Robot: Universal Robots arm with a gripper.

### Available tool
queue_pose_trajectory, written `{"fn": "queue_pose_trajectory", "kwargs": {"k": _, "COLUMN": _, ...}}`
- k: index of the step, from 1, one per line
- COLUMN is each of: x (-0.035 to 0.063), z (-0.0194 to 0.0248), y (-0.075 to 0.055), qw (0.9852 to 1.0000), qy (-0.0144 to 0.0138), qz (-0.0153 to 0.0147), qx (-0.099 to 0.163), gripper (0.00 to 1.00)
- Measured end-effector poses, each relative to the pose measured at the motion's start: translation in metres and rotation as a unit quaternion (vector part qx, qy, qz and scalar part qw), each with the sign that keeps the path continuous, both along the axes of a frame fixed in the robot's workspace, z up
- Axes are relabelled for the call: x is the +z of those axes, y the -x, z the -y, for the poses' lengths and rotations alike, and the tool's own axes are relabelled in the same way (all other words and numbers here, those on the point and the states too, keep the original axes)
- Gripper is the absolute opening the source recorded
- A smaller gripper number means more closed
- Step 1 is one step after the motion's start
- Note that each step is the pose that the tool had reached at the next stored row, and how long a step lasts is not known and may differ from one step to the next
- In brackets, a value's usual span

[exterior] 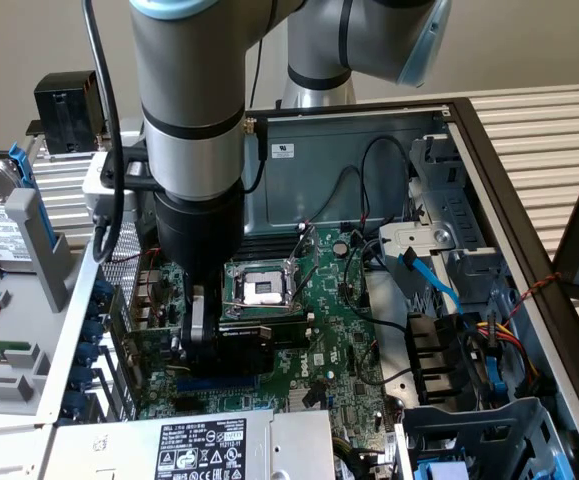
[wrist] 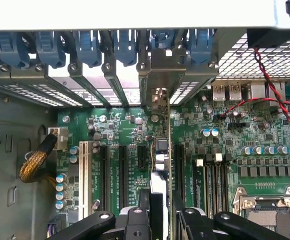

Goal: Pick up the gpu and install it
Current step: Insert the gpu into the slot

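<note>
One gpu (exterior: pixel 251 340) (wrist: pixel 160 155), a small green circuit board with a black rectangular cooler shroud and a metal end bracket, sits between the fingers (wrist: pixel 145 202) of the gripper (exterior: pixel 209 345) (wrist: pixel 162 216). From my console I read them as pinching the card from both faces, pads against it. The card stands on edge, its length running straight out from the fingertips to its bracket (wrist: pixel 157 80), which meets the rear wall of the open grey steel computer case (exterior: pixel 489 190). A row of blue plastic slot latches (wrist: pixel 87 45) lies just beyond that bracket. Beneath the fingers is the large green motherboard (exterior: pixel 339 340) (wrist: pixel 119 130), and long black expansion slots (wrist: pixel 106 175) lie parallel to the card on either side of the fingers. I cannot tell whether the card's lower edge is seated in a slot or merely resting over one. The square silver processor socket (exterior: pixel 259 288) (wrist: pixel 267 210) lies near one finger's outer side, apart from the card. A red-and-black twisted wire (wrist: pixel 265 100) crosses the board past that socket.
</note>
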State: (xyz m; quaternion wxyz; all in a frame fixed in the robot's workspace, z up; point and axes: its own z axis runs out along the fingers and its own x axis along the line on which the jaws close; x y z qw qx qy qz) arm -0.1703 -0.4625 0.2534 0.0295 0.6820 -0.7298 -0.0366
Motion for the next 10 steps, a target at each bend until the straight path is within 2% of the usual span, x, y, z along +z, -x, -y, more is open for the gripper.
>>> {"fn": "queue_pose_trajectory", "kwargs": {"k": 10, "x": -0.0011, "z": 0.0000, "y": 0.0004, "qw": 1.0000, "qy": 0.0007, "qz": 0.0000, "qx": 0.000, "gripper": 0.27}}
